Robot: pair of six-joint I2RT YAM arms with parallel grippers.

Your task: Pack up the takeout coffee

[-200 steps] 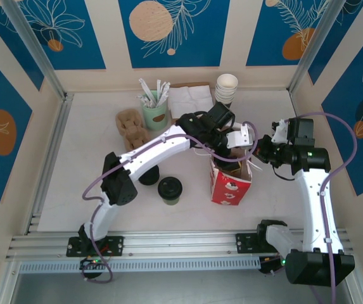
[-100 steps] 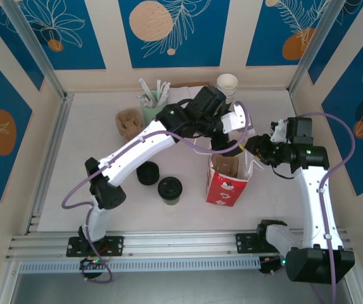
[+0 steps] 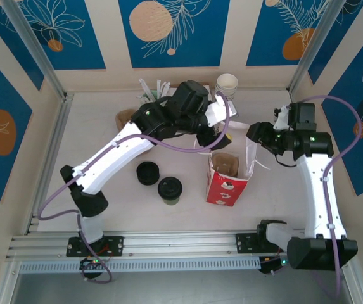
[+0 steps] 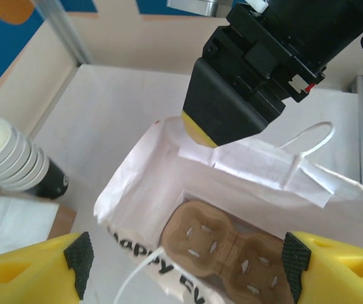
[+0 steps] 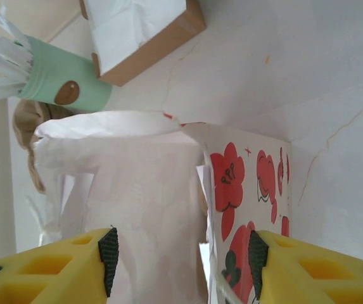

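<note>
Lidded takeout coffee (image 3: 170,189) well apart from left claw (image 4: 181,259) and right claw (image 5: 181,253), both with jaws apart at the bag (image 3: 229,187).

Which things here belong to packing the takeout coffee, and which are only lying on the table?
For the job:
- lidded coffee cup
- paper bag
- cardboard cup carrier, already inside the bag

Lying about:
- stack of loose black lids
- stack of lidless cups
- green cup of white packets
- napkins
- second carrier
</note>
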